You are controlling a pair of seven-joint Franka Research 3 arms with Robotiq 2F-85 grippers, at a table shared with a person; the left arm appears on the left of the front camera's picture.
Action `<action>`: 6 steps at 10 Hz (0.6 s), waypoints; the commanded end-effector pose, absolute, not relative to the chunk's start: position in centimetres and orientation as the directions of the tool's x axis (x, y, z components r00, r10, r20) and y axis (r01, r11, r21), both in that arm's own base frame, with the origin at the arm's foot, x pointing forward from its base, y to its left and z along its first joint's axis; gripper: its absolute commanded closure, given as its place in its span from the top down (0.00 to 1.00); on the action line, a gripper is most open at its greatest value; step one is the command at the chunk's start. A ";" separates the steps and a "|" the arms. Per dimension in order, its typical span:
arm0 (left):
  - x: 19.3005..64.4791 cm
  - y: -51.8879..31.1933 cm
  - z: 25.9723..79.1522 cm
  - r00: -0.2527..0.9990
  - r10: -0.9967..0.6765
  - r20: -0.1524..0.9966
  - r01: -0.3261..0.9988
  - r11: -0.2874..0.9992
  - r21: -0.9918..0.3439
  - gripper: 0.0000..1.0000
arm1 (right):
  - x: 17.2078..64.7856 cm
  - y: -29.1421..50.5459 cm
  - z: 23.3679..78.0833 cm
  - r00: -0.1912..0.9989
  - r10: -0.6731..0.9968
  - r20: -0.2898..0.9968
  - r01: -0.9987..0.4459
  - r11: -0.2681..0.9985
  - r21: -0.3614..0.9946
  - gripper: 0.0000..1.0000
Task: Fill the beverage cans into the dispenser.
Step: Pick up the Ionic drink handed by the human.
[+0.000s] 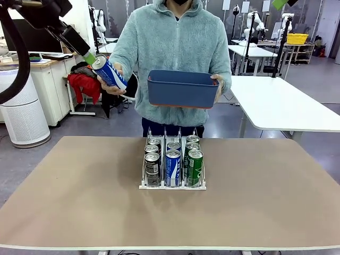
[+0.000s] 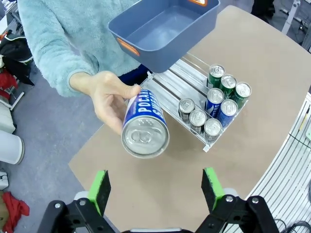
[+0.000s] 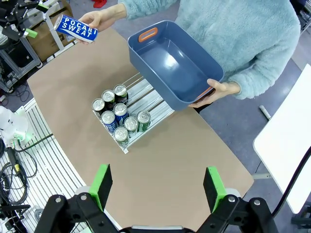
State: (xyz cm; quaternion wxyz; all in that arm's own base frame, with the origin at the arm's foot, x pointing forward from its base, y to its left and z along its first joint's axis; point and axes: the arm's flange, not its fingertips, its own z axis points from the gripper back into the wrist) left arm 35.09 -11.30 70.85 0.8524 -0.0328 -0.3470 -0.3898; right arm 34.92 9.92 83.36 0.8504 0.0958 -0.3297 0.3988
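Person's hand (image 2: 108, 99) is holding a blue-and-white can (image 2: 145, 127) out just ahead of the left gripper (image 2: 156, 175), which is hanging wide open and empty. Right gripper (image 3: 157, 172) is gaping empty too. Other cans (image 1: 172, 162) are sitting in the white rack (image 1: 172, 186) mid-table.

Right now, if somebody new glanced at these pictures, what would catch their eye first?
A person across the table holds a blue-and-white can out toward the open left gripper. Their other hand holds an empty dark blue bin above the white rack, which sits mid-table with cans in all three lanes.
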 end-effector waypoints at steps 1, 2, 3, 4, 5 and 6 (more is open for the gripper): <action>36.3 -11.1 69.5 0.438 -0.597 0.673 0.678 0.711 0.190 1.00 | 35.0 10.0 83.4 0.466 0.616 0.635 -0.741 0.664 -0.101 1.00; 36.8 -11.1 69.3 0.466 -0.561 0.684 0.663 0.734 0.150 1.00 | 35.0 10.0 83.4 0.466 0.616 0.635 -0.741 0.664 -0.101 1.00; 37.2 -11.0 69.1 0.496 -0.551 0.671 0.659 0.742 0.122 1.00 | 35.0 10.0 83.4 0.466 0.616 0.635 -0.741 0.664 -0.101 1.00; 36.3 -11.1 69.8 0.461 -0.601 0.653 0.669 0.719 0.189 1.00 | 35.0 10.0 83.4 0.466 0.616 0.635 -0.741 0.664 -0.101 1.00; 36.3 -11.1 69.8 0.461 -0.601 0.653 0.669 0.719 0.189 1.00 | 35.0 10.0 83.4 0.466 0.616 0.635 -0.741 0.664 -0.101 1.00; 36.3 -11.1 69.8 0.461 -0.601 0.653 0.669 0.719 0.189 1.00 | 35.0 10.0 83.4 0.466 0.616 0.635 -0.741 0.664 -0.101 1.00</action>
